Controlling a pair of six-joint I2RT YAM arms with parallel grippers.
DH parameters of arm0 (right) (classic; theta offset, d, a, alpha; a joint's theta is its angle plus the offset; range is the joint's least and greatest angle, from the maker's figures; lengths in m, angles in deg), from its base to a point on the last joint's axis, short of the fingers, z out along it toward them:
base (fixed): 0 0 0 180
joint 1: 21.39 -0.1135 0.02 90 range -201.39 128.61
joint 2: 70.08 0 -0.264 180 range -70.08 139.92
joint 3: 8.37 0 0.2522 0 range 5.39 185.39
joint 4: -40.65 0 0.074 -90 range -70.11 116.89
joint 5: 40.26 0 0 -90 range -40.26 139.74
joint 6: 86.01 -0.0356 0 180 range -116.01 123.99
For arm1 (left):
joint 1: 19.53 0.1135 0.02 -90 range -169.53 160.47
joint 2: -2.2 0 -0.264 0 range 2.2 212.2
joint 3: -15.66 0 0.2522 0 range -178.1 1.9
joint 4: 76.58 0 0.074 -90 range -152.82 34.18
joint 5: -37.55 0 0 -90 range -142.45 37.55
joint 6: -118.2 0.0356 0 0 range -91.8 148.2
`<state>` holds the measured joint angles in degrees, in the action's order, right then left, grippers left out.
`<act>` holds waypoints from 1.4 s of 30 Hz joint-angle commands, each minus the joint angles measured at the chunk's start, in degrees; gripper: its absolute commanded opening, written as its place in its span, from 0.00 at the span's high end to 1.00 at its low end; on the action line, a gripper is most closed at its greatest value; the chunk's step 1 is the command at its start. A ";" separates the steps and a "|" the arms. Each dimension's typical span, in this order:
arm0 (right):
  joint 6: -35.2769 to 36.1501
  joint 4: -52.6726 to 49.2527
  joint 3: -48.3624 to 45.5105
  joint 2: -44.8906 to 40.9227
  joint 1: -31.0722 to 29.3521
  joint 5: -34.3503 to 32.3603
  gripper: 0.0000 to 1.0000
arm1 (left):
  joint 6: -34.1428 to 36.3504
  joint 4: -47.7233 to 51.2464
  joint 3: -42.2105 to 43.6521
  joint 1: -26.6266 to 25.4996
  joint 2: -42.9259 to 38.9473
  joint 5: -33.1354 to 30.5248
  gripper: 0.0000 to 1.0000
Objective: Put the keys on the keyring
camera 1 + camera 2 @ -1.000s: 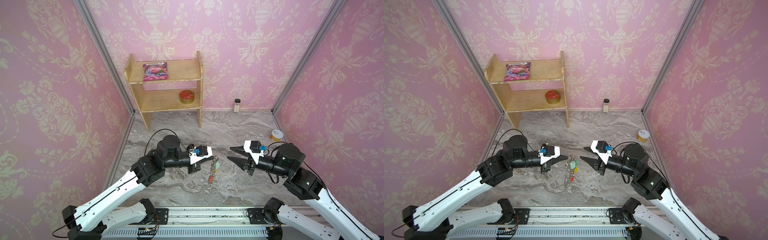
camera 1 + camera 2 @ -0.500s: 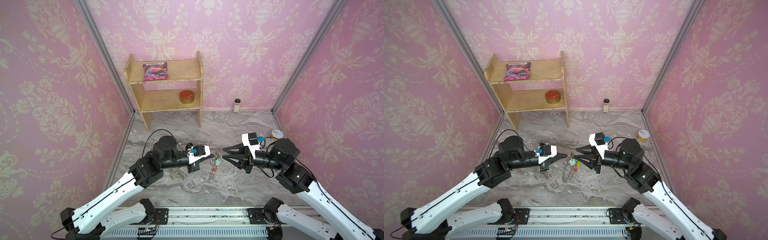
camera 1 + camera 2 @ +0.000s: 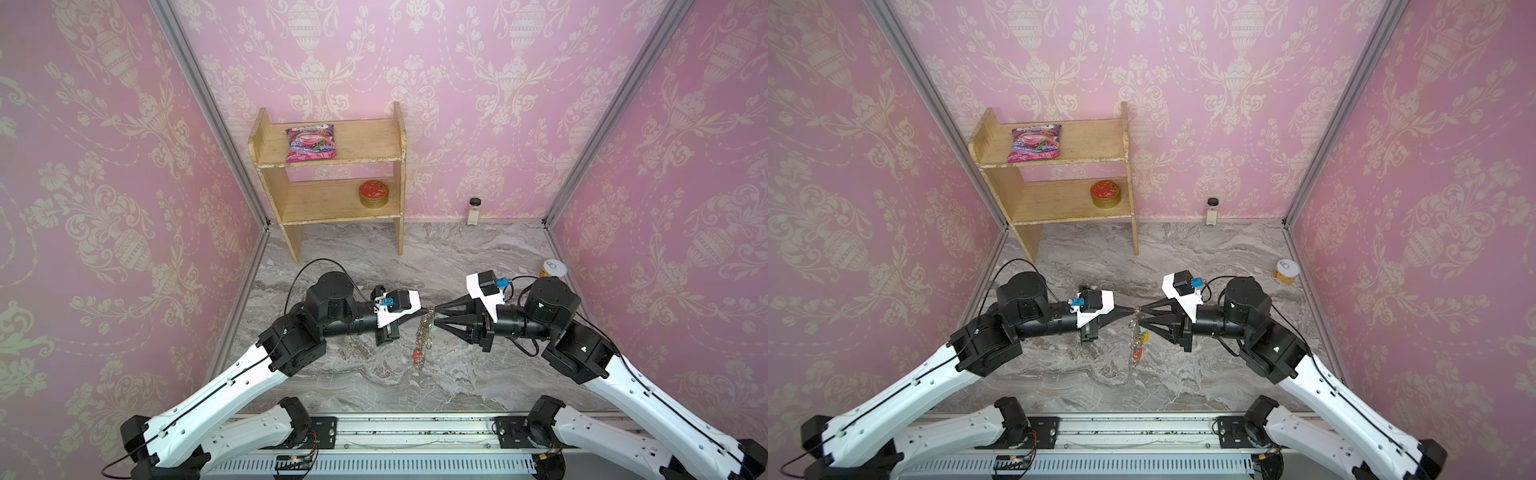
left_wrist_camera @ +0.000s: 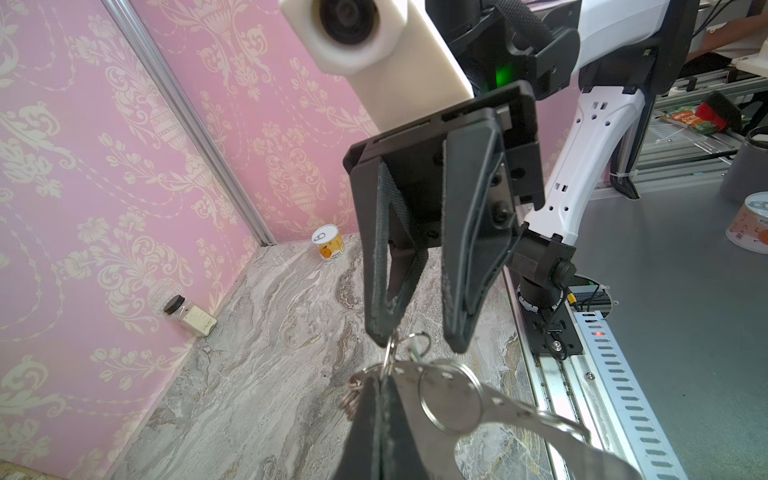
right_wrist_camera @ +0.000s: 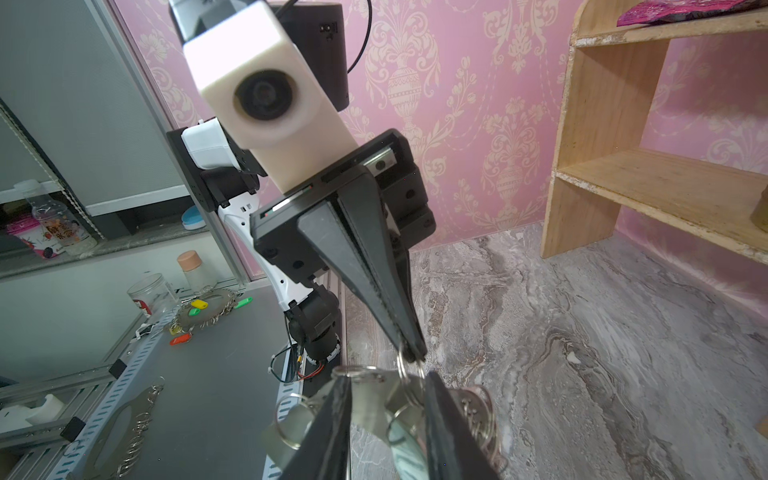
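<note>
Now the right gripper [image 3: 435,316] is much nearer than a moment ago. Its jaws stand apart around the keys [image 5: 376,409], not pinching yet. The left gripper [image 3: 424,310] stays clamped on the keyring [image 4: 519,415], which hangs between them. Grabbing looks next.

Keyring [image 3: 422,337] between left gripper [image 3: 426,310], right gripper [image 3: 435,316]

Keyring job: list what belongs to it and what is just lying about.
In the job: keyring, hanging from the shut left claw; keys in the bunch; right claw, jaws apart around them.
Lying about: wooden shelf, sweet packet, red tin, small jar, can.
</note>
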<state>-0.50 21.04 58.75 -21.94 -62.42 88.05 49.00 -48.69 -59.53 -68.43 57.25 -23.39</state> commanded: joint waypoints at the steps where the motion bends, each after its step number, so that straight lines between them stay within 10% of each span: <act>1: 1.52 -0.22 -0.46 0.32 -0.49 -0.91 0.70 | -1.42 -3.73 0.15 0.27 -1.35 -0.68 1.00; 42: 2.91 3.04 -2.23 -0.85 -1.08 -4.36 1.00 | -2.08 -3.26 0.17 0.30 -1.52 0.38 1.00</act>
<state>1.42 23.23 57.13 -21.48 -63.17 83.81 48.02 -49.08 -59.46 -68.43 56.46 -23.13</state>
